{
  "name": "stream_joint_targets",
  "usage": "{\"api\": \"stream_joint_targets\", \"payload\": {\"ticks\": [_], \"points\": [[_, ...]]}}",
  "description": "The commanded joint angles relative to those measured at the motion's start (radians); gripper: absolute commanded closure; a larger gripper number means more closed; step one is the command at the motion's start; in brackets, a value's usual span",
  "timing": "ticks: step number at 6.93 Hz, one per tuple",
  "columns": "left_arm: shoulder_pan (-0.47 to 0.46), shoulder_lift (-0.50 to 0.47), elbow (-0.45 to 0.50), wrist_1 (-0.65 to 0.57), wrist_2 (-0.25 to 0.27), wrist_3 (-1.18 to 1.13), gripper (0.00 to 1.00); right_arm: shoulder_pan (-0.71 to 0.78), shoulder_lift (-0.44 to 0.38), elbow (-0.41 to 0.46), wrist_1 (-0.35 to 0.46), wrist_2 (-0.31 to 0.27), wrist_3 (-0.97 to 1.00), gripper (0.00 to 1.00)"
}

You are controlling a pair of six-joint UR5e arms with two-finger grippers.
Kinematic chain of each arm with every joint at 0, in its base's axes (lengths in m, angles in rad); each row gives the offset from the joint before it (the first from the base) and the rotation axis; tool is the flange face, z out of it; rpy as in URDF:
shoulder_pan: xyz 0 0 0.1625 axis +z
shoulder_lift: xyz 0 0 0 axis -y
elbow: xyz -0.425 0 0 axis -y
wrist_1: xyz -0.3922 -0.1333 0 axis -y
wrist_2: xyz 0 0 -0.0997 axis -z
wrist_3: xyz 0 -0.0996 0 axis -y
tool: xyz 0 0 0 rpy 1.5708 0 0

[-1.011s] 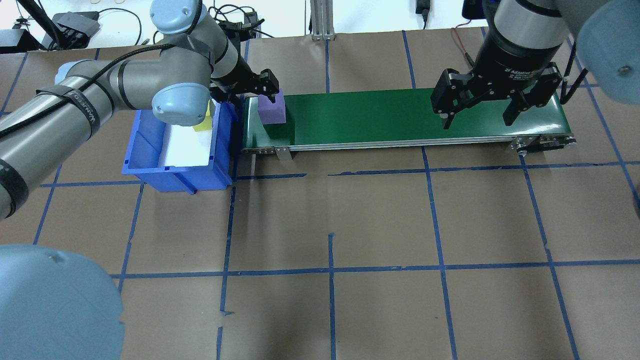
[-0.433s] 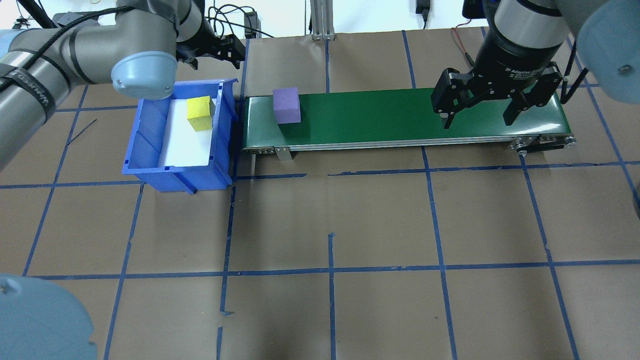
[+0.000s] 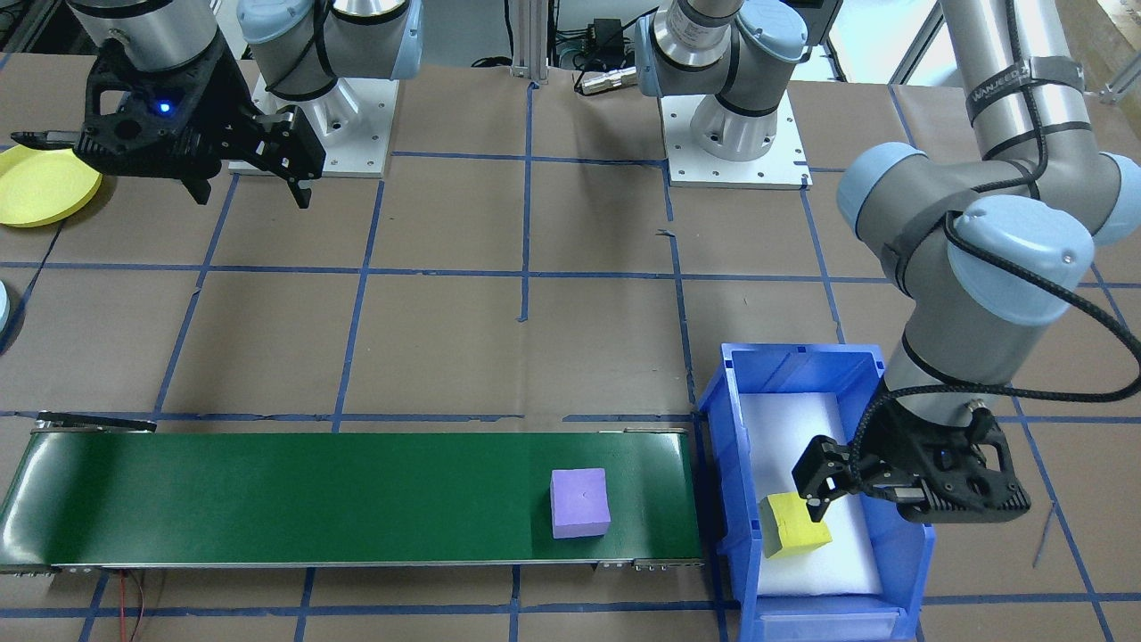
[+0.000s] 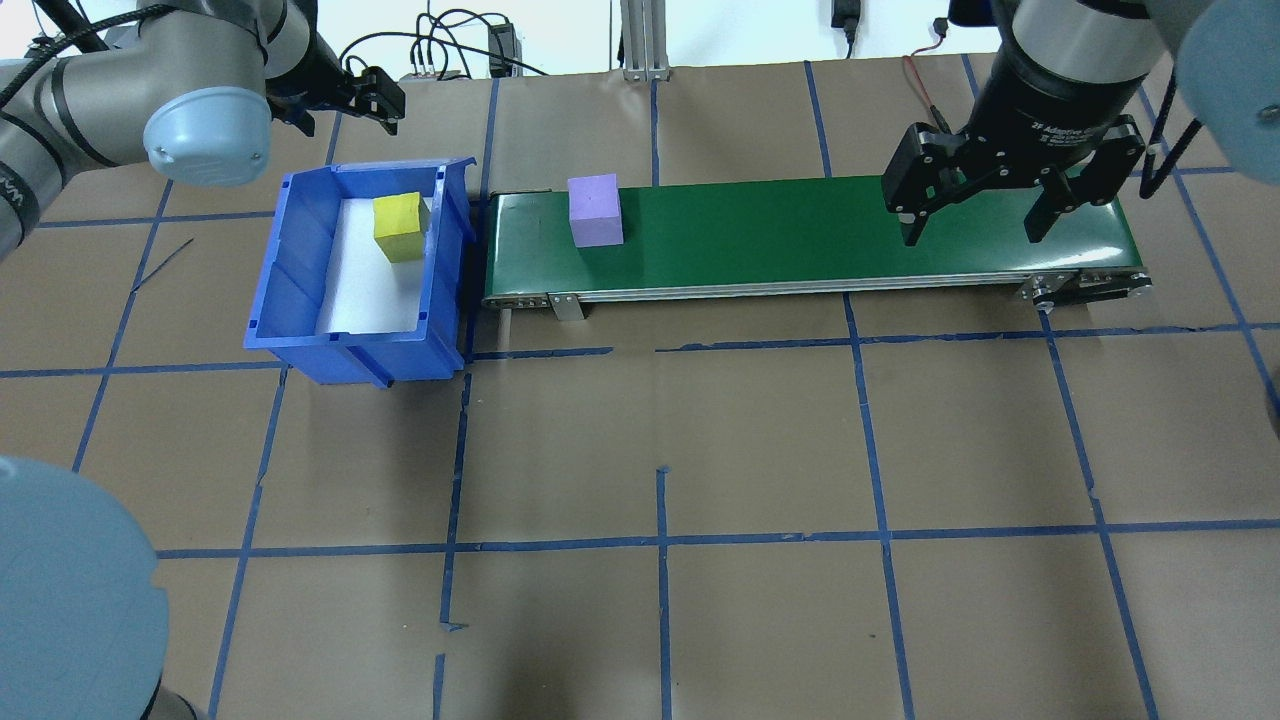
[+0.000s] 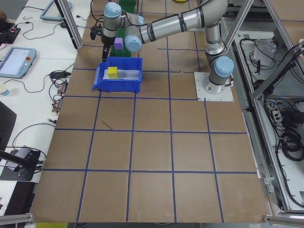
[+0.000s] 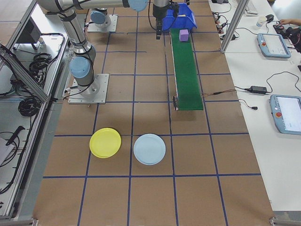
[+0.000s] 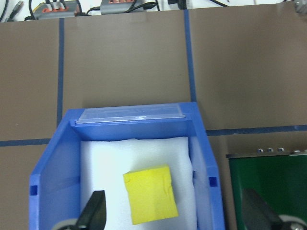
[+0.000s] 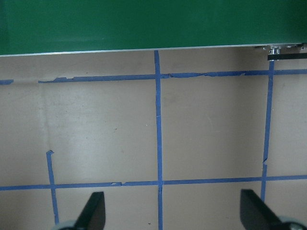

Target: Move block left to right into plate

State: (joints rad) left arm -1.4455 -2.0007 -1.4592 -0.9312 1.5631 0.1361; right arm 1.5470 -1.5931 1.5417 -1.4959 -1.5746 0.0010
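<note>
A purple block stands on the green conveyor belt near the belt's left end, free of both grippers. A yellow block lies on white foam in the blue bin. My left gripper hovers open above the bin's far end, holding nothing. My right gripper hangs open and empty at the belt's right end. A yellow plate and a light blue plate lie on the table beyond that end.
The table is brown paper with a blue tape grid. The bin sits tight against the conveyor's left end. Cables and control boxes lie along the far edge. Side tables with tablets and a person's hand show in the side views.
My left gripper has left the purple block and swung back left over the bin. The block has travelled a little rightward along the belt. The right gripper shifted slightly right.
</note>
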Motion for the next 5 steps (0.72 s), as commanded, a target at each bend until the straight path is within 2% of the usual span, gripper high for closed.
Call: {"api": "stream_joint_targets", "payload": {"ticks": [1,3,4,5], "points": [[0.019,-0.088,0.055,0.002,0.005,0.001,0.00,-0.056,0.095,-0.067,-0.024,0.004,-0.051,0.00],[0.019,-0.156,0.053,0.002,-0.011,-0.065,0.00,-0.111,0.172,-0.109,-0.032,0.004,-0.129,0.00],[0.019,-0.162,0.031,0.002,-0.030,-0.088,0.00,-0.192,0.201,-0.115,-0.030,0.075,-0.163,0.00],[0.019,-0.167,0.016,0.000,-0.034,-0.134,0.00,-0.247,0.232,-0.107,-0.068,0.159,-0.262,0.00]]}}
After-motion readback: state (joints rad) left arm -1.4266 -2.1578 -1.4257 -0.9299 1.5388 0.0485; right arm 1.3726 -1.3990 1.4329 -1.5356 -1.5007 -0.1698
